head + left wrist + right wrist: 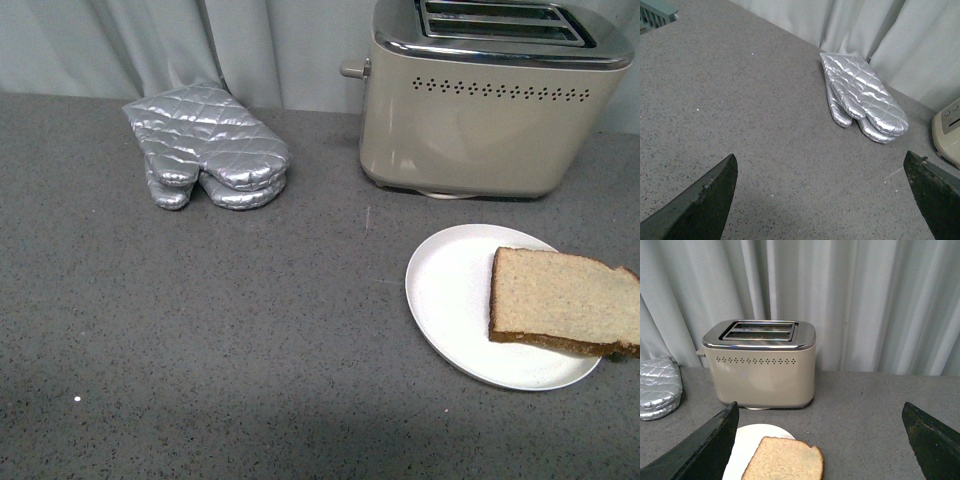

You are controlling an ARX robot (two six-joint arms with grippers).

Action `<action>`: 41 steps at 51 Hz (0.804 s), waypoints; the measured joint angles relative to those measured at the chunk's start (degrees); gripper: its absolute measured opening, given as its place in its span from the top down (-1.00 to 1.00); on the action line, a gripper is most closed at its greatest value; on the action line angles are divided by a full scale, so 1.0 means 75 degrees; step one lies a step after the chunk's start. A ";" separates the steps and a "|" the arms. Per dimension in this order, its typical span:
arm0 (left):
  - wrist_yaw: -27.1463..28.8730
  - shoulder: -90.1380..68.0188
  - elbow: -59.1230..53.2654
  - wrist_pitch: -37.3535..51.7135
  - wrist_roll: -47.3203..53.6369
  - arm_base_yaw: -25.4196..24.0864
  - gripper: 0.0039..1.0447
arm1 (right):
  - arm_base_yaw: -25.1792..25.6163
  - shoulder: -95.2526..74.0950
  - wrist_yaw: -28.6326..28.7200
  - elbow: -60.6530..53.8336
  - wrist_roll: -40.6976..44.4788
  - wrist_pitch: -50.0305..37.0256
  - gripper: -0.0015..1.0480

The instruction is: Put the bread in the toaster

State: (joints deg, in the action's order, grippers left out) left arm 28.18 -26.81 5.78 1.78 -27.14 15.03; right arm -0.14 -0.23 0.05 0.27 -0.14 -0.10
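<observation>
The right gripper (819, 405) hangs released, jaws spread wide; the bread (785, 460) lies on a white plate (747, 437) between its fingers, with the toaster (762, 365) farther ahead. The left gripper (820, 155) is equally spread, holding nothing, with a silver oven mitt (862, 95) ahead.

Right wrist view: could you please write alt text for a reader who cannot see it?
A beige two-slot toaster stands on a grey countertop before a pale curtain. Nearer the camera, a slice of bread lies on a white plate; a silver oven mitt sits beside the toaster, and the open jaws of the right gripper frame the scene.
</observation>
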 joint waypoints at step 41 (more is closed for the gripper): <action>-0.3759 0.3506 -0.0632 -0.0192 0.3552 -0.1985 0.94 | 0.0000 0.0000 0.0000 0.0000 0.0000 0.0006 -0.81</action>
State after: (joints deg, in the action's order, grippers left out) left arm -0.01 -0.51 1.04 0.34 -0.49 0.14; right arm -0.14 -0.23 0.05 0.27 -0.14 -0.05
